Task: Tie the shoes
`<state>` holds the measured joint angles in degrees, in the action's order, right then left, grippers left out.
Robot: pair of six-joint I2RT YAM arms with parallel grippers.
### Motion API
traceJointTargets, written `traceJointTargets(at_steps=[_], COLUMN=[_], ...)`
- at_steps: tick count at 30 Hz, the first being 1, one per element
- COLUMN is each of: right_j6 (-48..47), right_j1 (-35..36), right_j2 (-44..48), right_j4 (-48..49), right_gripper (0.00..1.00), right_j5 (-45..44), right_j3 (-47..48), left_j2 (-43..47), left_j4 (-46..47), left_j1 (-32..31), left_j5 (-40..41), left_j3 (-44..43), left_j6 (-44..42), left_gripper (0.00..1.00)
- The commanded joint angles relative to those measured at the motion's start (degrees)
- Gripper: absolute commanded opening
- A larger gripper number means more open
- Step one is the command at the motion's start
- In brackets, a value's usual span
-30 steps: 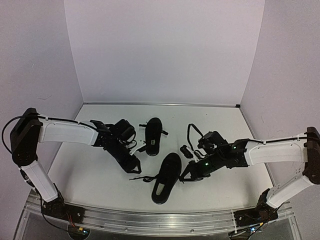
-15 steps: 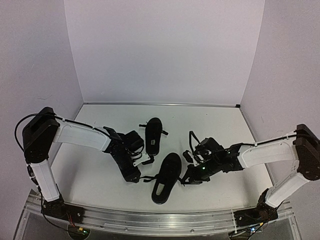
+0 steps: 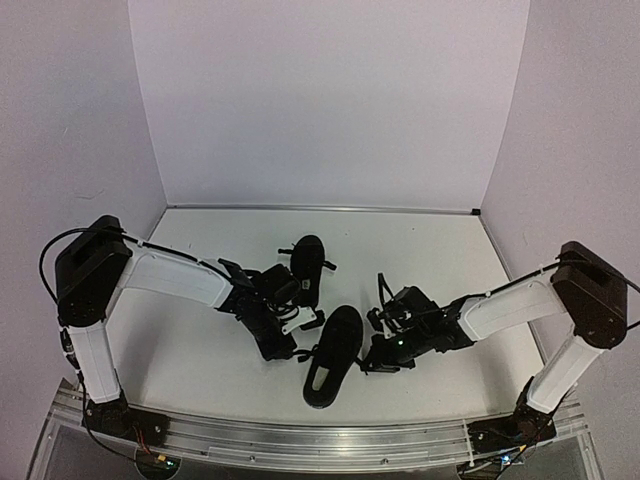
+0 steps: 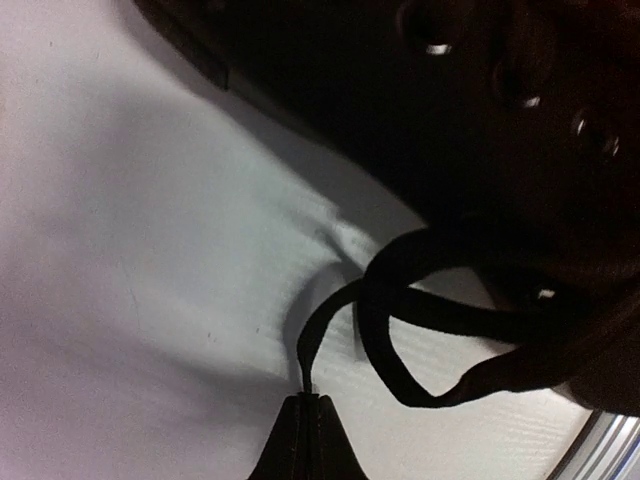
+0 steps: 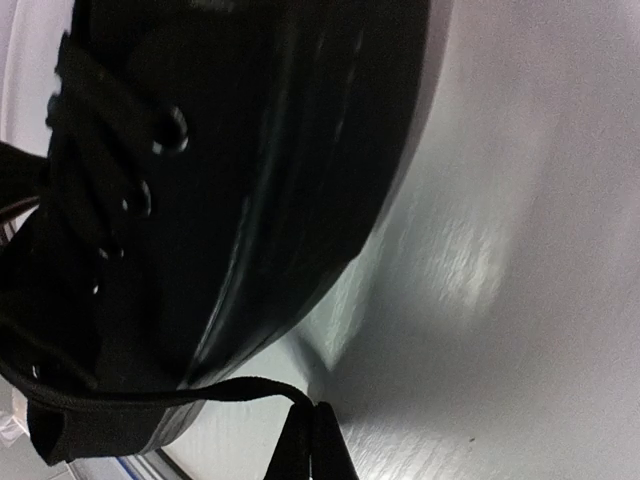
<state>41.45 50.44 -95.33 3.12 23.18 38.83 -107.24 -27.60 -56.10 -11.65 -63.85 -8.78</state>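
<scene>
Overhead, your near shoe [image 3: 335, 352] lies low centre on the white worktop [image 3: 430, 260], the far shoe [image 3: 307, 270] above it, with your left pincer [image 3: 288, 352] just left and your right pincer [image 3: 370, 362] just right. Your left wrist view shows tips pinched on the left lace [image 4: 325, 310], bottom centre. Your right wrist view shows tips pinched on the right lace [image 5: 215, 392], bottom centre.

No legible text or markings
</scene>
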Motion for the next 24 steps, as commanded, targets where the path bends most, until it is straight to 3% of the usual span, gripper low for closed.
traceJointTargets(at_steps=[1, 11, 24], right_j6=[0.1, -2.9, -4.6], right_j1=[-1.7, -5.4, -8.5], right_j2=[-3.3, -7.9, -11.2], right_j4=[3.8, 4.4, 4.3], right_gripper=[0.0, 0.0, 0.0], right_j5=[-3.4, -3.4, -2.9], right_j3=[2.0, 7.3, 13.0], left_j2=[-0.2, -4.7, -9.5], left_j4=[11.6, 22.1, 25.1], left_j1=[-0.4, -0.4, 2.7], left_j5=[-3.5, -3.7, -3.8], left_j3=[1.9, -1.5, -7.6], left_j6=[4.8, 8.8, 10.9], left_gripper=[0.0, 0.0, 0.0])
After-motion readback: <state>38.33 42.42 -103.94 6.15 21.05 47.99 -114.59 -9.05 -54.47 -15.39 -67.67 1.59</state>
